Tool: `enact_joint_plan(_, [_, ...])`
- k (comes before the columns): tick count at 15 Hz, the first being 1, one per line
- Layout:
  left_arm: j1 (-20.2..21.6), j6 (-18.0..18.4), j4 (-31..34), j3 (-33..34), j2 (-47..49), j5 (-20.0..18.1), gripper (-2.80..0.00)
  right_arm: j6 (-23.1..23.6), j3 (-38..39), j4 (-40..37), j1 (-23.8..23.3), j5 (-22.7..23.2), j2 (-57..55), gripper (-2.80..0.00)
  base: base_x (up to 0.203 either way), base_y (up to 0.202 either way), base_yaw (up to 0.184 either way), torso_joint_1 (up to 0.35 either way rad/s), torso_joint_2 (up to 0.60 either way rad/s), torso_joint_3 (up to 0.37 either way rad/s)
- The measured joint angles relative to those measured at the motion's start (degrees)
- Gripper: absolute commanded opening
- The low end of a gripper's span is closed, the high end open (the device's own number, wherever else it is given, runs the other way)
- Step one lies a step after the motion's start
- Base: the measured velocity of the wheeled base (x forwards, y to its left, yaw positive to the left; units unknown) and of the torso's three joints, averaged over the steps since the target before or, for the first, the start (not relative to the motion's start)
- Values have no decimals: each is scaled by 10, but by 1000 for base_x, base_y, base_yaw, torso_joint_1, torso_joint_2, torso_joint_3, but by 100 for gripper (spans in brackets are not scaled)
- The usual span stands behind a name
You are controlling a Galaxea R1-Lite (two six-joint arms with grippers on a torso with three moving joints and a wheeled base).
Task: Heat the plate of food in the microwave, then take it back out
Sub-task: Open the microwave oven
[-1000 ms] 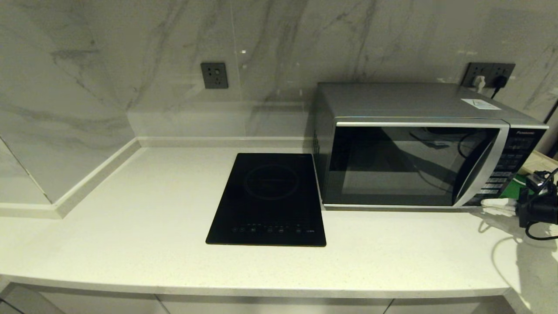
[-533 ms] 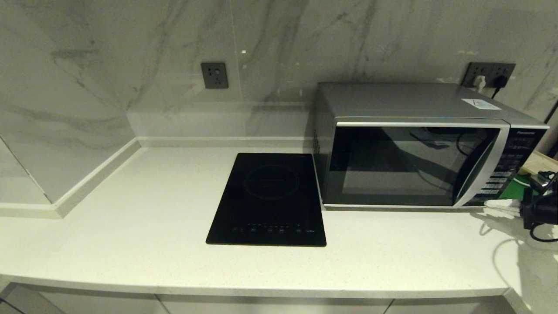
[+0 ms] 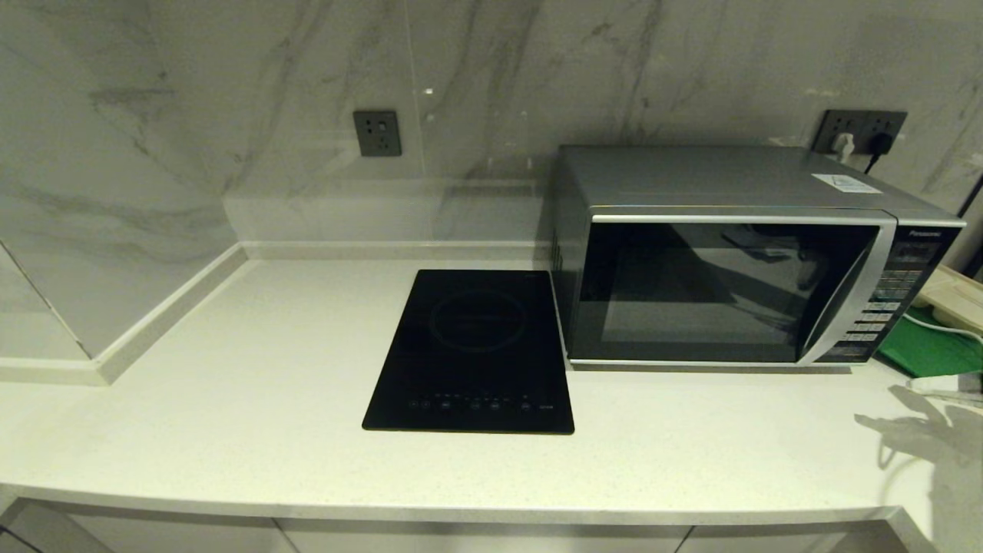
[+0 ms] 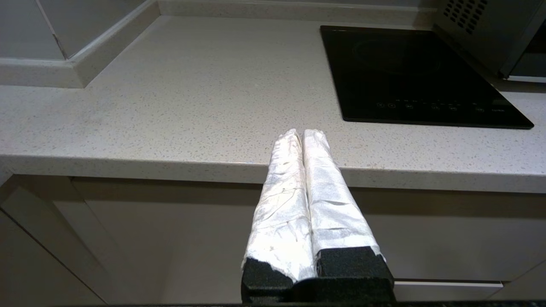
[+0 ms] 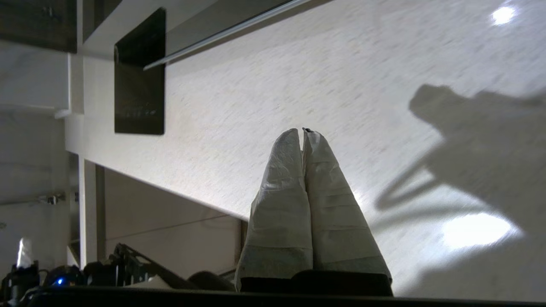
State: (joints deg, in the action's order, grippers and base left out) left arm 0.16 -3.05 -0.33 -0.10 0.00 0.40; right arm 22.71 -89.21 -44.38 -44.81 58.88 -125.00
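Note:
The silver microwave point(image 3: 729, 284) stands at the back right of the counter with its dark glass door closed. The plate of food is not visible in any view, and the door glass shows only reflections. My right gripper point(image 5: 302, 131) hovers shut and empty over the bare counter to the right of the microwave. Only its white-wrapped fingertips point(image 3: 948, 382) show at the right edge of the head view. My left gripper point(image 4: 303, 132) is shut and empty, held low in front of the counter's front edge, left of the cooktop.
A flat black induction cooktop point(image 3: 476, 346) lies left of the microwave. A green tray point(image 3: 929, 349) with a beige object point(image 3: 952, 299) on it sits right of the microwave. Wall sockets point(image 3: 860, 130) with plugged-in cables are behind it. The white countertop point(image 3: 230, 369) runs to the left wall.
My right gripper has drawn back rightward and nearer from the microwave's button panel, almost leaving the head view. The left arm has not moved.

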Motion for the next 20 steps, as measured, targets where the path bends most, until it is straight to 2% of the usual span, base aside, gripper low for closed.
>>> enact_joint_plan(3, [0, 0, 0, 0, 0, 0, -280, 4, 29, -60, 10, -44, 110, -280, 0, 0, 0, 0, 0, 0])
enact_joint_plan(6, [0, 0, 0, 0, 0, 0, -280, -41, 32, -89, 65, -126, 231, -280, 0, 0, 0, 0, 0, 0])
enact_joint_plan(9, [0, 0, 0, 0, 0, 0, -280, -138, 22, -61, 192, -291, 323, -280, 0, 0, 0, 0, 0, 0])
enact_joint_plan(11, [0, 0, 0, 0, 0, 0, -280, -218, 15, -22, 305, -398, 381, -280, 0, 0, 0, 0, 0, 0])
enact_joint_plan(12, [0, 0, 0, 0, 0, 0, -280, -247, 11, -12, 361, -435, 408, -280, 0, 0, 0, 0, 0, 0])
enact_joint_plan(14, [0, 0, 0, 0, 0, 0, -280, -286, 6, -14, 491, -531, 466, -280, 0, 0, 0, 0, 0, 0])
enact_joint_plan(16, [0, 0, 0, 0, 0, 0, -280, -301, 17, -20, 585, -676, 535, -280, 0, 0, 0, 0, 0, 0])
enact_joint_plan(18, [0, 0, 0, 0, 0, 0, -280, -307, 39, -23, 623, -792, 614, -280, 0, 0, 0, 0, 0, 0])
enact_joint_plan(20, [0, 0, 0, 0, 0, 0, -280, -312, 71, -32, 637, -871, 692, -280, 0, 0, 0, 0, 0, 0])
